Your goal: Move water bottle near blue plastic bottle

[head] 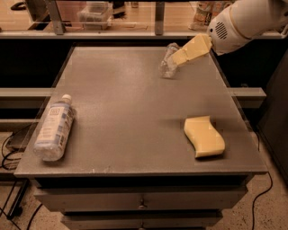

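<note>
This looks like an office or lab test space: a grey drawer cabinet (126,112) stands on speckled floor (275,212) with loose cables (268,182) (packaged goods (201,12) sit behind glass (130,15) beyond), the gripper (177,57) hovering over its far right.

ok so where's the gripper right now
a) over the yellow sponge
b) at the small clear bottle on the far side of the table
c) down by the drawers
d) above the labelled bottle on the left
B: the gripper reaches in from the right, its tip above the water bottle at the far side, away from the sponge and the blue plastic bottle.
</note>
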Controlling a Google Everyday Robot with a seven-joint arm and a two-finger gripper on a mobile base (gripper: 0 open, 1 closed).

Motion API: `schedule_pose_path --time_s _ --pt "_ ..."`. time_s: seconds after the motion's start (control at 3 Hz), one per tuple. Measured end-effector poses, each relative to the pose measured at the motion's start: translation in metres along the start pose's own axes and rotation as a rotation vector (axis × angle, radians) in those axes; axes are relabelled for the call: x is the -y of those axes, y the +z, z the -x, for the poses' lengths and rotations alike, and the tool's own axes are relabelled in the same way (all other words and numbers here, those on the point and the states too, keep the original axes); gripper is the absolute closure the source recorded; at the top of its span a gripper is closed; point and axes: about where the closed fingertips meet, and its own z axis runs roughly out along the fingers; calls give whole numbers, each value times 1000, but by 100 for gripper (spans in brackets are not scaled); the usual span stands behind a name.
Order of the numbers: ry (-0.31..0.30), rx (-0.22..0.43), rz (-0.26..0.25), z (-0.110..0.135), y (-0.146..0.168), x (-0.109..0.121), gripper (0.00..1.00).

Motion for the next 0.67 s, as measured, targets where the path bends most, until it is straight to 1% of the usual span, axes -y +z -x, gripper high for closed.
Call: schedule_pose_path --time_s 0.33,0.67 --pt "12 43 38 30 15 -3 0" --pt "16 53 41 35 15 -3 0"
